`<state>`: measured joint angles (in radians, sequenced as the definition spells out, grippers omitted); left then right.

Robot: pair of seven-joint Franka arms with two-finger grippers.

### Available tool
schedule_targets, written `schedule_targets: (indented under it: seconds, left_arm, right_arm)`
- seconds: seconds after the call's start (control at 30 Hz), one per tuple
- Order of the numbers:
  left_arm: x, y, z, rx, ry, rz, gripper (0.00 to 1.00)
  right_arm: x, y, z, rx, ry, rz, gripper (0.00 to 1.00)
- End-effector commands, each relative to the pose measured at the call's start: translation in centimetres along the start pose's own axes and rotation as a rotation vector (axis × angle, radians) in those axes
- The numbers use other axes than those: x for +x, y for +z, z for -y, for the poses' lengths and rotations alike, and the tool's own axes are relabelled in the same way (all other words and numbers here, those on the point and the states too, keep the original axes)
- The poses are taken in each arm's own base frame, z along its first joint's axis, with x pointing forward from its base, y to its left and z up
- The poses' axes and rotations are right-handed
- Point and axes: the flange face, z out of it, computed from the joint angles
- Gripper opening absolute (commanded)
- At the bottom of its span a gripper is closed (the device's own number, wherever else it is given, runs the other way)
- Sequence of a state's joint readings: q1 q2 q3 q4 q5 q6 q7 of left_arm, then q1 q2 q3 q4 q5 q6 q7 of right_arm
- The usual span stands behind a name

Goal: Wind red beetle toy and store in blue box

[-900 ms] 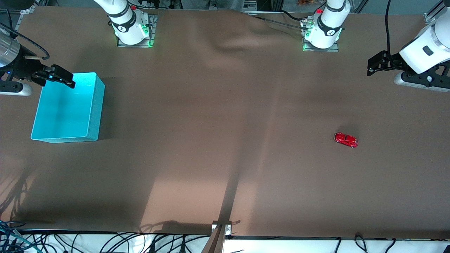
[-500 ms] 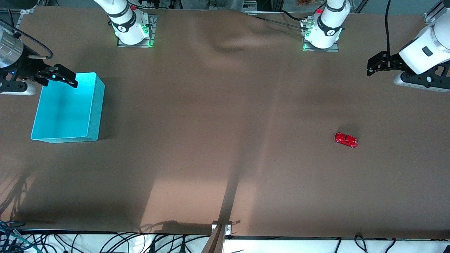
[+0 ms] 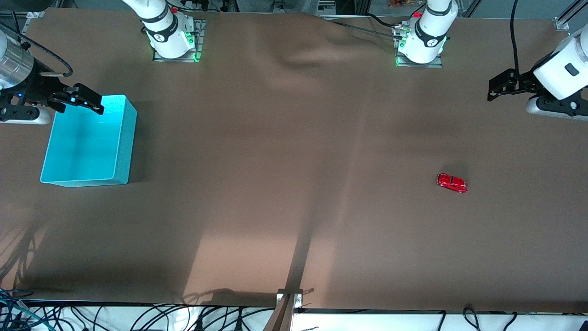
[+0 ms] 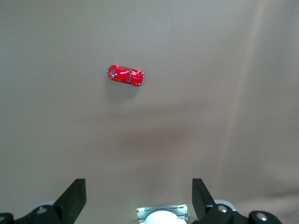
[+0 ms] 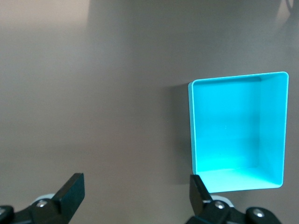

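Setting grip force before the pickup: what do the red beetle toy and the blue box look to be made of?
Red beetle toy: hard glossy shell, painted metal or plastic, judging by the sharp highlights; which one I cannot tell. Blue box: smooth, thin-walled cyan plastic by its look, with rounded corners and a soft sheen.

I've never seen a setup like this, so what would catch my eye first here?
Probably the bright blue box, open and empty, toward the right arm's end of the brown table. Next, the tiny red beetle toy standing alone toward the left arm's end. Both tools are open and hold nothing: the right tool hangs over the box's rim, the left tool over bare table.
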<state>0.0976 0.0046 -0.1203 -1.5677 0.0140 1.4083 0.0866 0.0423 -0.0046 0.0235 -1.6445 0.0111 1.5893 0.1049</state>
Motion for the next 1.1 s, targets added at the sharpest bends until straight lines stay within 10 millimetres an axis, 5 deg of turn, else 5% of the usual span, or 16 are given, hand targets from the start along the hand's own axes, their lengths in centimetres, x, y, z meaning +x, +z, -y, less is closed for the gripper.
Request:
schedule_targets:
  seconds: [0.0,0.67,1.07]
  left_arm:
    - [0.9,0.7,-0.6,-0.018,0.035,0.023,1.00]
    - [8.2,5.4,1.5,-0.035,0.444,-0.010,1.00]
    - [12.3,13.1,5.8,-0.072,0.889,0.006,1.00]
  right_arm:
    - [0.2,-0.6,0.1,0.003,-0.009,-0.003,1.00]
    - [0.1,-0.7,0.2,0.006,-0.006,0.001,1.00]
    - [0.1,-0.6,0.2,0.006,-0.007,0.001,1.00]
